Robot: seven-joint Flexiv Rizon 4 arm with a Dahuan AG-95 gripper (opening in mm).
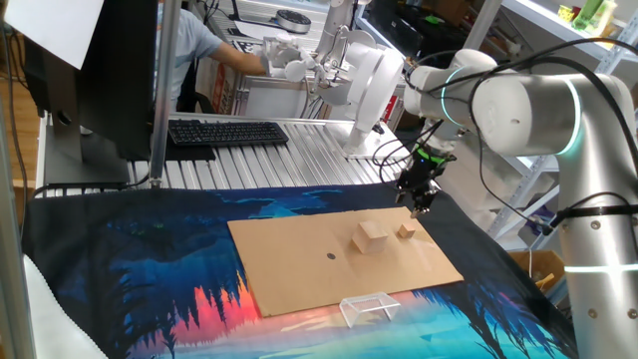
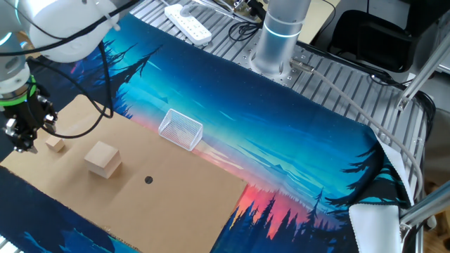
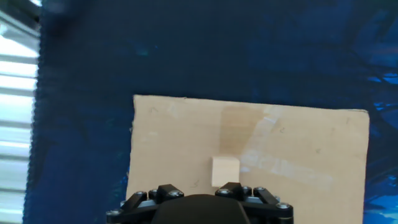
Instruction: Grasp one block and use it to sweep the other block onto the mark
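Observation:
The small tan block (image 1: 406,230) lies on the brown cardboard sheet (image 1: 289,264), just right of the larger tan cube (image 1: 371,236). The dark dot mark (image 1: 331,255) is left of the cube. My gripper (image 1: 422,206) hangs just above and behind the small block and holds nothing. In the other fixed view the gripper (image 2: 21,144) is left of the small block (image 2: 55,145), with the cube (image 2: 103,159) and mark (image 2: 148,180) beyond. The hand view shows the small block (image 3: 225,171) just above the gripper body; the fingertips are hidden, so their gap is unclear.
A clear plastic frame (image 1: 365,307) lies at the cardboard's near edge, also in the other fixed view (image 2: 181,129). A printed blue cloth (image 1: 150,269) covers the table. A keyboard (image 1: 227,132) and a person sit behind it.

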